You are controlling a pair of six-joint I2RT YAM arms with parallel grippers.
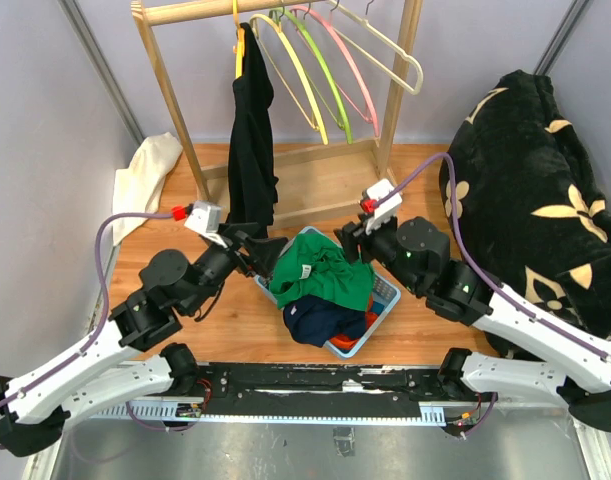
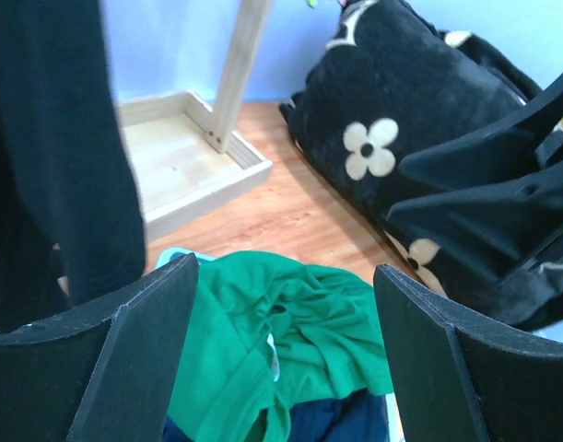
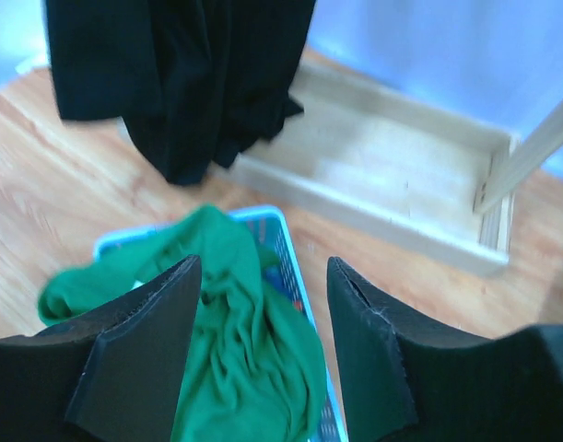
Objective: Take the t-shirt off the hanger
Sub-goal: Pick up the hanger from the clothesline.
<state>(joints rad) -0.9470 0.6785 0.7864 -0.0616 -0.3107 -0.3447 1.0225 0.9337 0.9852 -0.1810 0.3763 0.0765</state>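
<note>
The left hand (image 1: 253, 252) is spread wide with nothing between its fingers; it sits left of centre in the top view, at the left rim of the basket (image 1: 389, 291), tips aimed at the green t-shirt (image 1: 320, 275); in its own wrist view the two black fingers (image 2: 143, 350) stand either side of the green cloth without touching it. The right hand (image 1: 351, 243) is spread too and grips nothing; it hangs over the basket's upper right edge, just right of centre; its wrist view shows the green cloth below the gap between its fingers.

The green t-shirt lies crumpled on top of the pale blue basket in the middle of the frame, on no hanger, a white neck label showing; under it is a navy garment (image 1: 320, 322); something orange (image 1: 351, 343) shows at the basket's lower corner.

Just above and left of the basket a black garment (image 1: 253, 140) hangs from an orange-yellow hanger (image 1: 239, 50) on the wooden rack (image 1: 170, 100); its hem comes down close to the left hand. Further right along the rail, at the upper middle, hang bare hangers: yellow (image 1: 297, 72), green (image 1: 325, 78), pink (image 1: 347, 75) and cream (image 1: 390, 48).

A black blanket with cream flowers (image 1: 535, 190) fills the right of the frame; a cream cloth (image 1: 150, 170) lies at the left edge; all rests on the wooden surface (image 1: 235, 320).
</note>
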